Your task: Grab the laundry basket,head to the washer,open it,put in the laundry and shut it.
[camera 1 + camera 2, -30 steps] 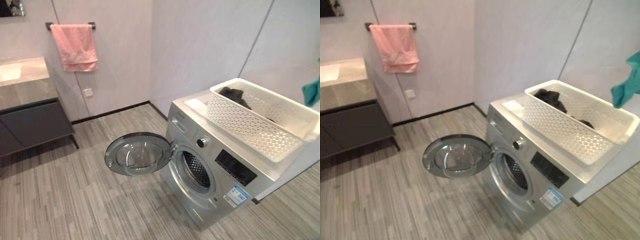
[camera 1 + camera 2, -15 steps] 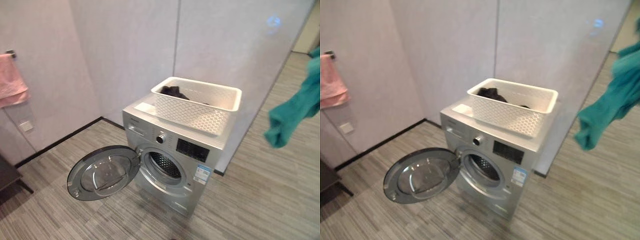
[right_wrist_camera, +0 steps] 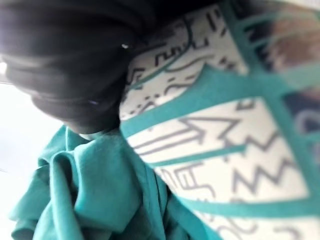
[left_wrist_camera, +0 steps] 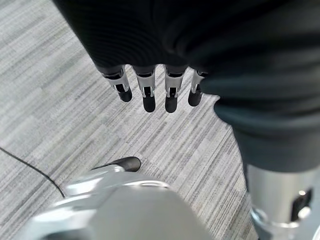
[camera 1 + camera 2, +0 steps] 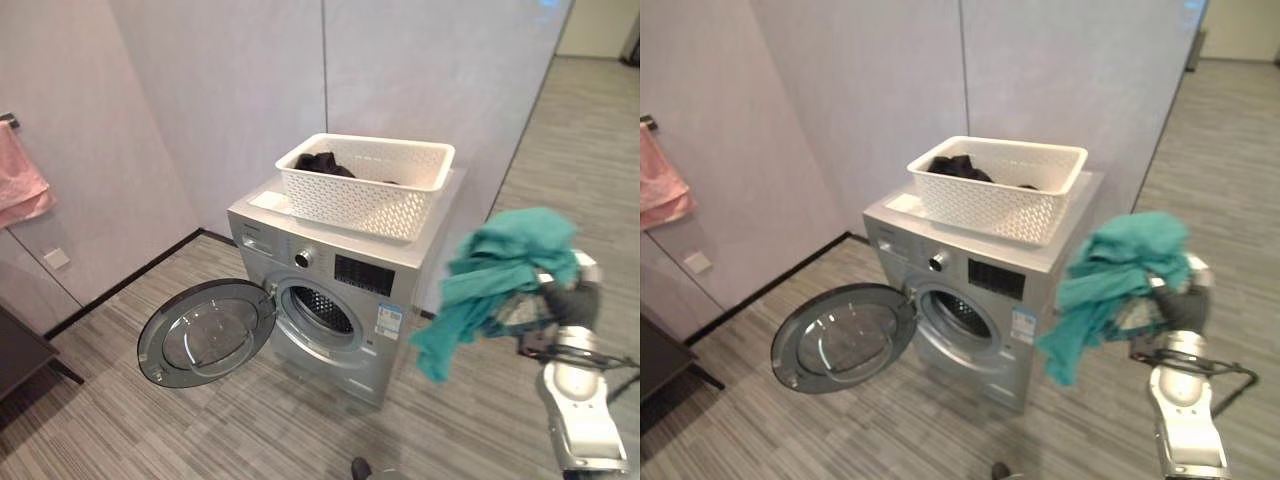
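Observation:
A silver front-loading washer stands against the wall with its round door swung wide open to the left, showing the drum opening. On its top sits a white perforated laundry basket with dark clothes inside. A teal garment is bunched over my right hand and hangs from it, to the right of the washer at about drum height. The same teal and white patterned cloth lies right against the right wrist camera. My left hand hangs over the floor, fingers straight, holding nothing.
A pink towel hangs on the left wall above a dark cabinet. Grey striped floor spreads in front of the washer. A panelled wall runs behind the washer.
The camera has swung, bringing the washer more central. The teal garment has come down from the upper right to beside the washer, and my right arm has come into view.

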You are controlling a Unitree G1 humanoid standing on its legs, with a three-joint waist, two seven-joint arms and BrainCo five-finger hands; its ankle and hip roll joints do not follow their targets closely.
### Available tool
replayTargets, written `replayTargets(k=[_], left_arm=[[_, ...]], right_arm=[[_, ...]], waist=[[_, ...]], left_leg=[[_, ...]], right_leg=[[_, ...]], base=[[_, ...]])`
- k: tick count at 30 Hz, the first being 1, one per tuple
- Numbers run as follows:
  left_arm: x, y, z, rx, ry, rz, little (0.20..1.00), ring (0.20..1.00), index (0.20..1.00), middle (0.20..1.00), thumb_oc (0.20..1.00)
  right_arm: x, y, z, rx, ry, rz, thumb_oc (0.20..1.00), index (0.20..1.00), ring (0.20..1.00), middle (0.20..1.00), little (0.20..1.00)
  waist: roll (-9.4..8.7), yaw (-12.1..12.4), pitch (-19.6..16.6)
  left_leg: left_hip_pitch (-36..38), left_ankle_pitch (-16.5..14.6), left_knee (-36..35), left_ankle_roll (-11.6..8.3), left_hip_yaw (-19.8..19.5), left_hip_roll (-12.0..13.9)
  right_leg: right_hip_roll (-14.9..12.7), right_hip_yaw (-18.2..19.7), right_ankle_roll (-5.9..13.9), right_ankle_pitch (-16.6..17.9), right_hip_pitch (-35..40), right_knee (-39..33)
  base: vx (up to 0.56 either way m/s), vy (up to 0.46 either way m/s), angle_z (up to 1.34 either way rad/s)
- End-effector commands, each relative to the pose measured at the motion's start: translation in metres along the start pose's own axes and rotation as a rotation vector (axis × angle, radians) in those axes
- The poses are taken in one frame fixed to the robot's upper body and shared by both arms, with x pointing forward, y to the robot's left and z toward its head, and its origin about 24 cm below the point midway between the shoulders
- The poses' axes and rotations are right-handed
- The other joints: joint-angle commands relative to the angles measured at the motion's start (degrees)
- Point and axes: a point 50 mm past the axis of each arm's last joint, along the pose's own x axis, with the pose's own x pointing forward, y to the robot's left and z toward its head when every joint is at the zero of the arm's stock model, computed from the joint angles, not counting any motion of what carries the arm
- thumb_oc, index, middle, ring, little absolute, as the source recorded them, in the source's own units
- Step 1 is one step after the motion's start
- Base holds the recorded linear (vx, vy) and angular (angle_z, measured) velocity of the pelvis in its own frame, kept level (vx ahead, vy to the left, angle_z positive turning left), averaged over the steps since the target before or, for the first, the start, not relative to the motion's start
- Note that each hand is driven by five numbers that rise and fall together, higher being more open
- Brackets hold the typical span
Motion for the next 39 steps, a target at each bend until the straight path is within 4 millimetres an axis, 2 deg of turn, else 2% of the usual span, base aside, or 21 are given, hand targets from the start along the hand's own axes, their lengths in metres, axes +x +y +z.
replayTargets(k=[1,5,7,12,16,21,22,24,25,26,27,28,29,30,32,34,35,39], left_arm=[[0.0,0.027,0.03,0.065,-0.085,0.072,1.0,1.0,1.0,1.0,1.0],[0.001,0.017,0.039,0.102,-0.126,0.051,1.0,1.0,1.0,1.0,1.0],[0.001,0.016,0.041,0.104,-0.131,0.048,1.0,1.0,1.0,1.0,1.0],[0.001,0.005,0.044,0.168,-0.153,0.028,1.0,1.0,1.0,1.0,1.0],[0.0,-0.002,0.05,0.176,-0.178,0.016,1.0,1.0,1.0,1.0,1.0],[0.0,-0.007,0.052,0.175,-0.19,0.011,1.0,1.0,1.0,1.0,1.0],[-0.001,-0.009,0.06,0.174,-0.214,0.012,1.0,1.0,1.0,1.0,1.0],[-0.001,-0.015,0.065,0.191,-0.235,-0.006,1.0,1.0,1.0,1.0,1.0],[-0.001,-0.015,0.065,0.191,-0.235,-0.006,1.0,1.0,1.0,1.0,1.0],[-0.002,-0.016,0.067,0.198,-0.247,-0.008,1.0,1.0,1.0,1.0,1.0],[-0.002,-0.018,0.068,0.211,-0.265,-0.022,1.0,1.0,1.0,1.0,1.0],[-0.003,-0.018,0.07,0.205,-0.273,-0.024,1.0,1.0,1.0,1.0,1.0],[-0.003,-0.018,0.07,0.205,-0.274,-0.024,1.0,1.0,1.0,1.0,1.0],[-0.004,-0.017,0.077,0.205,-0.301,-0.024,1.0,1.0,1.0,1.0,1.0],[-0.004,-0.01,0.076,0.212,-0.304,-0.007,1.0,1.0,1.0,1.0,1.0],[-0.003,-0.008,0.071,0.203,-0.29,-0.001,1.0,1.0,1.0,1.0,1.0],[-0.002,-0.004,0.057,0.193,-0.25,0.0,1.0,1.0,1.0,1.0,1.0],[-0.001,0.012,0.043,0.195,-0.202,0.034,1.0,1.0,1.0,1.0,1.0]], right_arm=[[0.017,0.011,0.025,0.115,-0.131,0.096,0.2,0.2,0.2,0.2,0.2],[0.007,0.044,-0.002,0.155,0.007,0.25,0.2,0.2,0.2,0.2,0.2],[0.007,0.048,-0.006,0.159,0.025,0.264,0.2,0.2,0.2,0.2,0.2],[0.001,0.078,-0.02,0.187,0.108,0.365,0.2,0.2,0.2,0.2,0.2],[0.007,0.088,-0.02,0.184,0.109,0.388,0.2,0.2,0.2,0.2,0.2],[0.016,0.085,-0.012,0.187,0.075,0.362,0.2,0.2,0.2,0.2,0.2],[0.021,0.079,-0.008,0.175,0.056,0.332,0.2,0.2,0.2,0.2,0.2],[0.027,0.078,-0.002,0.149,0.026,0.319,0.2,0.2,0.2,0.2,0.2],[0.027,0.078,-0.002,0.149,0.026,0.319,0.2,0.2,0.2,0.2,0.2],[0.03,0.078,0.001,0.141,0.011,0.314,0.2,0.2,0.2,0.2,0.2],[0.035,0.078,0.004,0.13,0.001,0.295,0.2,0.2,0.2,0.2,0.2],[0.038,0.079,0.004,0.128,0.006,0.29,0.2,0.2,0.2,0.2,0.2],[0.038,0.079,0.004,0.129,0.005,0.29,0.2,0.2,0.2,0.2,0.2],[0.043,0.08,0.003,0.144,0.021,0.271,0.2,0.2,0.2,0.2,0.2],[0.044,0.077,-0.002,0.145,0.039,0.26,0.2,0.2,0.2,0.2,0.2],[0.048,0.076,-0.002,0.132,0.043,0.264,0.2,0.2,0.2,0.2,0.2],[0.051,0.078,-0.002,0.127,0.048,0.267,0.2,0.2,0.2,0.2,0.2],[0.052,0.087,-0.001,0.109,0.048,0.31,0.2,0.2,0.2,0.2,0.2]], waist=[[-1.3,1.7,1.0],[-1.58,3.9,0.9],[-1.73,4.2,0.8],[-2.36,6.5,0.7],[-2.73,7.5,0.9],[-3.77,8.9,1.3],[-4.37,9.3,2.7],[-4.63,9.7,4.3],[-4.67,9.7,4.3],[-5.08,10.1,5.2],[-5.81,11.0,5.9],[-6.11,11.1,6.4],[-6.18,11.2,6.3],[-5.28,11.6,7.2],[-3.92,11.9,7.1],[-3.84,12.4,6.6],[-3.53,12.9,5.5],[-4.35,14.4,3.8]], left_leg=[[8.3,-4.0,-1.7,3.09,0.8,-1.6],[7.0,-3.5,-0.8,3.06,-1.1,-1.4],[6.7,-3.4,-0.6,3.05,-1.6,-1.4],[6.0,-3.2,-0.7,3.03,-3.6,-1.1],[4.9,-3.3,0.5,3.04,-4.9,-0.9],[2.0,-5.3,6.0,3.47,-6.3,-1.6],[-0.4,-6.3,9.7,3.61,-7.3,-2.6],[-0.5,-7.8,10.3,4.73,-8.0,-4.6],[-0.5,-7.8,10.3,4.77,-8.0,-4.7],[-0.7,-8.5,10.8,5.38,-8.2,-6.2],[-1.2,-9.7,10.7,6.89,-8.2,-9.2],[-1.6,-9.8,10.7,7.42,-7.8,-10.1],[-1.7,-9.8,10.7,7.45,-7.8,-10.1],[-2.8,-9.0,10.2,8.53,-7.4,-10.1],[-3.8,-8.1,10.2,8.44,-7.7,-9.6],[-4.3,-7.7,10.3,8.36,-7.5,-9.7],[-3.4,-7.3,8.9,8.35,-7.1,-9.4],[-2.8,-7.3,7.9,7.97,-6.4,-8.7]], right_leg=[[-5.9,1.7,4.33,-1.9,-0.3,1.9],[-7.2,-0.3,4.07,-1.8,0.6,1.5],[-7.5,-0.7,4.05,-1.8,0.8,1.4],[-8.3,-2.7,3.56,-2.3,1.7,1.5],[-8.9,-3.7,3.34,-2.6,2.4,1.4],[-10.2,-4.6,3.34,-2.6,3.1,1.3],[-11.3,-5.0,3.55,-2.0,3.0,2.1],[-12.8,-4.5,4.69,-0.6,2.4,2.5],[-12.9,-4.4,4.73,-0.6,2.4,2.5],[-13.8,-3.8,5.37,1.0,1.9,2.5],[-16.1,-3.1,6.35,4.6,0.9,0.8],[-16.9,-2.8,6.83,6.9,-0.1,0.6],[-17.0,-2.7,6.87,6.9,-0.2,0.6],[-16.5,-4.4,5.9,4.3,-1.4,2.7],[-15.9,-7.1,4.41,0.5,1.1,4.8],[-16.7,-8.1,4.65,1.8,2.2,4.6],[-17.4,-9.1,4.97,2.5,2.7,3.7],[-17.0,-9.0,4.93,0.8,3.3,2.6]], base=[[-0.04,-0.004,0.09],[-0.04,-0.006,0.4],[-0.01,-0.006,0.02],[-0.03,-0.016,0.5],[-0.03,-0.001,0.29],[-0.08,0.042,0.11],[-0.15,0.123,0.14],[-0.19,0.186,0.17],[-0.15,0.172,0.07],[-0.21,0.245,-0.07],[-0.29,0.296,-0.08],[-0.22,0.219,-0.19],[-0.26,0.13,-0.25],[-0.24,0.107,-0.2],[-0.21,0.071,-0.02],[-0.06,-0.007,0.04],[-0.03,-0.012,0.15],[0.02,-0.092,-0.22]])
